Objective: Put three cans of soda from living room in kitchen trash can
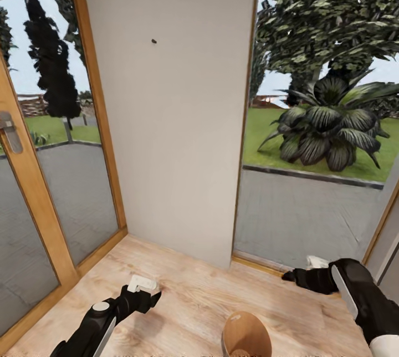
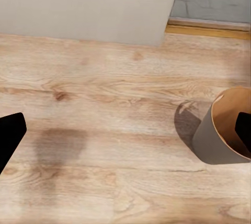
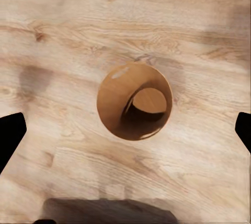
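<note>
Bin (image 1: pixel 245 335) stands upright on wood floor (image 1: pixel 188 296) at the near edge, base cut off. Grey outside, glossy brown inside; nothing visible within. It lies between left claw (image 1: pixel 145 286) and right claw (image 1: pixel 306 268), nearer than both. Both claws spread wide, holding nothing. Glass doors (image 1: pixel 50 168) far left.

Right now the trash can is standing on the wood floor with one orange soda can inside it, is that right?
Not quite: the trash can does stand on the wood floor, but it is empty. The right wrist view looks straight down into it and shows just the bare brown inner wall and bottom.
</note>
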Robot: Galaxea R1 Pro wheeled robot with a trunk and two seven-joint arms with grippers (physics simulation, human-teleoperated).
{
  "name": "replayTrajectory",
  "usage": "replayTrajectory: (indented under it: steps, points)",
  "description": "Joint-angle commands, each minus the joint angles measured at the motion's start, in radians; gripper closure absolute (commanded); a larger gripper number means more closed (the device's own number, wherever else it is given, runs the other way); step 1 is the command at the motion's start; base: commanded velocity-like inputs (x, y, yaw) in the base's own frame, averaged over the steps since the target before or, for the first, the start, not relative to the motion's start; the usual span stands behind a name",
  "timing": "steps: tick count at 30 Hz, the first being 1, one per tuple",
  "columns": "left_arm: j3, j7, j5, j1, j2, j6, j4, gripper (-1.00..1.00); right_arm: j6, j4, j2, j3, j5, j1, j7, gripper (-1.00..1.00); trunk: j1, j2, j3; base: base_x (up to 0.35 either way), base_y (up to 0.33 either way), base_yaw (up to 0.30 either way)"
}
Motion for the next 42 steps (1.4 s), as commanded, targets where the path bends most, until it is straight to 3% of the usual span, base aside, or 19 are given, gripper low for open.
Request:
replayTrajectory:
  steps: [1, 2, 6, 8, 9, 20, 42]
  points:
    - [0.000, 0.000, 0.000, 0.000, 0.000, -0.002, 0.000, -1.00, 0.002, 0.051, -0.003, 0.022, 0.005, -0.047, -0.002, -1.00, 0.000, 0.000, -0.002, 0.000, 0.000, 0.000]
    - [0.000, 0.000, 0.000, 0.000, 0.000, -0.004, 0.000, -1.00, 0.002, 0.191, -0.007, 0.054, 0.013, -0.152, -0.013, -1.00, 0.000, 0.000, -0.003, 0.000, 0.000, 0.000]
    - [0.001, 0.000, 0.001, 0.000, 0.000, -0.006, 0.000, -1.00, 0.002, 0.455, -0.009, 0.087, 0.045, -0.323, -0.050, -1.00, 0.000, 0.000, -0.009, 0.000, 0.000, 0.000]
    - [0.002, -0.001, 0.001, 0.000, 0.000, -0.008, 0.000, -1.00, 0.002, 0.651, -0.003, 0.105, 0.095, -0.435, -0.091, -1.00, 0.000, 0.000, -0.012, 0.000, 0.000, 0.000]
    - [0.003, -0.001, 0.001, 0.000, 0.000, -0.009, 0.000, -1.00, 0.002, 0.686, -0.001, 0.108, 0.107, -0.455, -0.099, -1.00, 0.000, 0.000, -0.014, 0.000, 0.000, 0.000]
    - [0.004, 0.000, 0.003, 0.000, 0.000, -0.008, 0.000, -1.00, 0.000, 0.754, -0.001, 0.110, 0.125, -0.489, -0.113, -1.00, 0.000, 0.000, -0.030, 0.000, 0.000, 0.000]
    - [0.004, -0.002, 0.001, 0.000, 0.000, -0.008, 0.000, -1.00, -0.001, 0.751, 0.001, 0.114, 0.129, -0.491, -0.115, -1.00, 0.084, -0.154, -0.133, 0.000, 0.000, 0.000]
